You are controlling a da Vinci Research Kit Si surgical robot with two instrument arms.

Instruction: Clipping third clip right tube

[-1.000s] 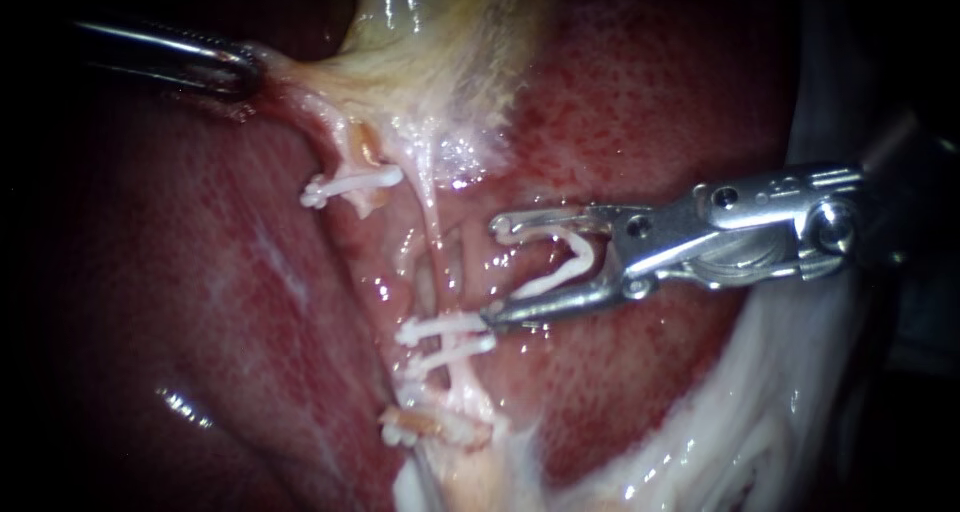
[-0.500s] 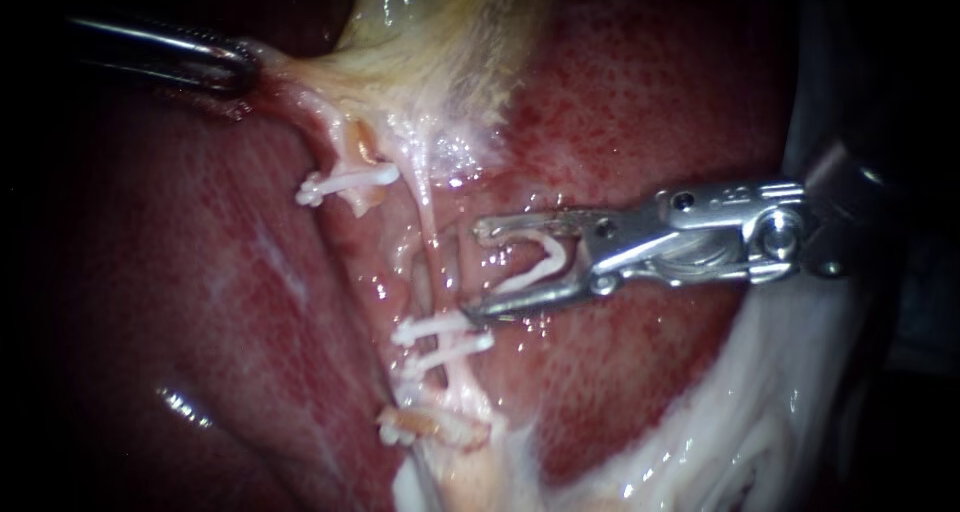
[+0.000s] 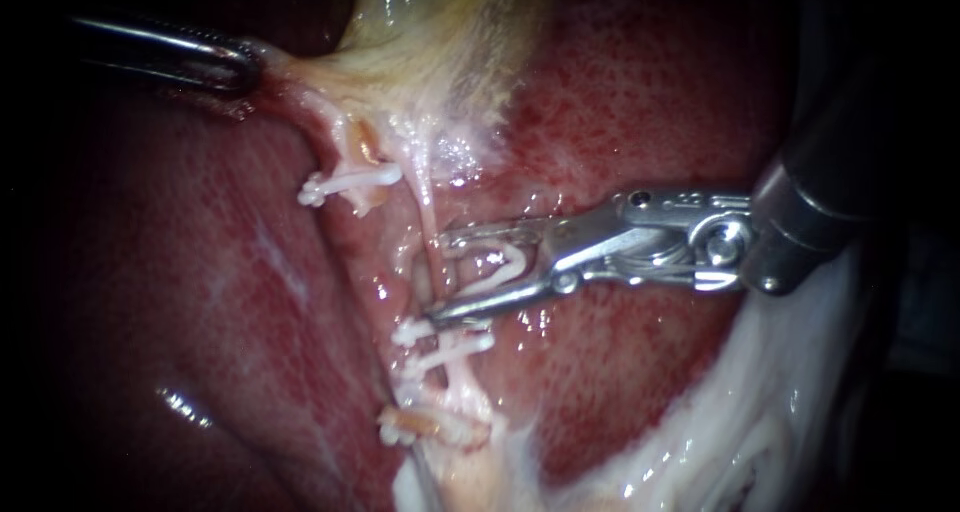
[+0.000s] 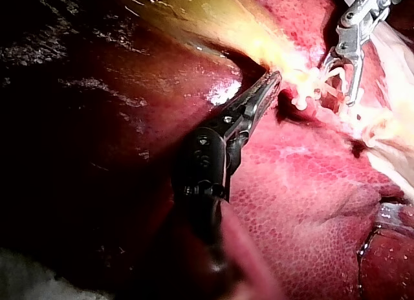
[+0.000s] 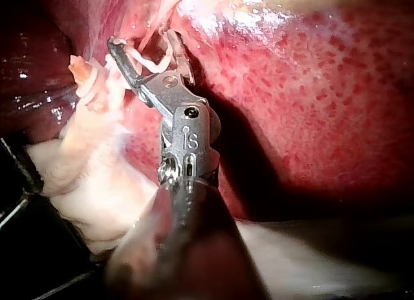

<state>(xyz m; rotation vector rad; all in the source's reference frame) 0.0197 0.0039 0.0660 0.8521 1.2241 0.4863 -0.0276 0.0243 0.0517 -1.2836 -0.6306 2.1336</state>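
Mottled red liver [image 3: 640, 102] lies behind everything. Against it, the right instrument [image 3: 440, 280] has its jaws spread wide and holds an open clip [image 3: 512, 262] between them, one leg along each jaw. The right tube [image 3: 428, 212] passes between the jaw tips, ahead of the clip's bend, not yet squeezed. Just beyond the lower jaw's tip sit two closed clips [image 3: 445, 337] on the same tube. Well apart, the left instrument [image 3: 245, 64] has its jaws clamped on the pale edge of the gallbladder [image 3: 430, 52].

Light pools centrally, edges fall dark, glare speckles the liver [image 3: 650, 102].
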